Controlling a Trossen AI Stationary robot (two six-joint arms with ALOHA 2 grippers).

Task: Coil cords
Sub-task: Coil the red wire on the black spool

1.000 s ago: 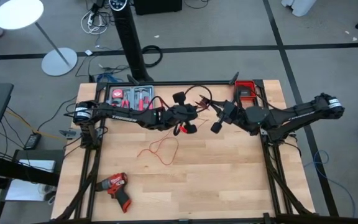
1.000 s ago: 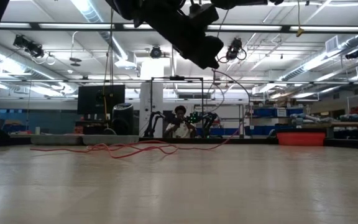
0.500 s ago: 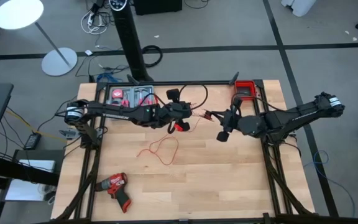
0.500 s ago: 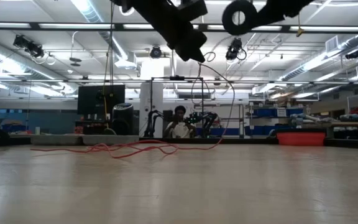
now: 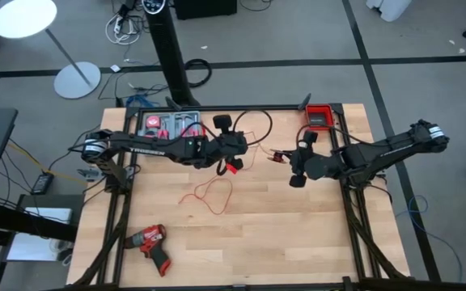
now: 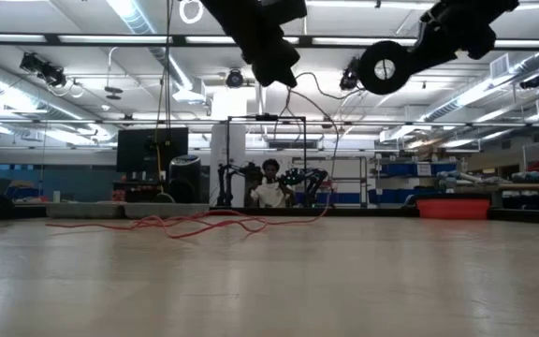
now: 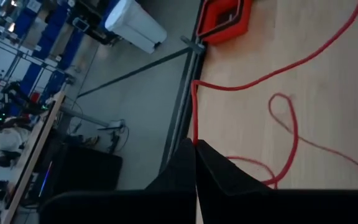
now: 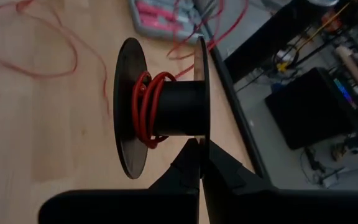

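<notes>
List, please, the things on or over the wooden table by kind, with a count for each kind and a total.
Robot arms with a tool: 2, left tool and right tool
Red wire: 1
Black spool, held by the right tool: 1
Cordless drill: 1
Grey tray of hand tools: 1
Red bin: 1
Total: 7

The table [image 5: 298, 234] is showing off that pale blond wood with faint plank lines, and the thin wire [image 5: 209, 194] lying on it is glowing bright red, same red as the few turns sitting on the matte black spool [image 8: 166, 106]. Both arms are looking dark, near black, with the left gripper [image 5: 226, 166] carrying a small red bit at its tip, while a red bin [image 5: 319, 117] and a grey tool tray [image 5: 168, 123] with red-handled tools are sitting along the far edge. The drill [image 5: 150, 245] is wearing red and black, and the round pedestal table is showing white over grey flooring crossed by dark lines.
</notes>
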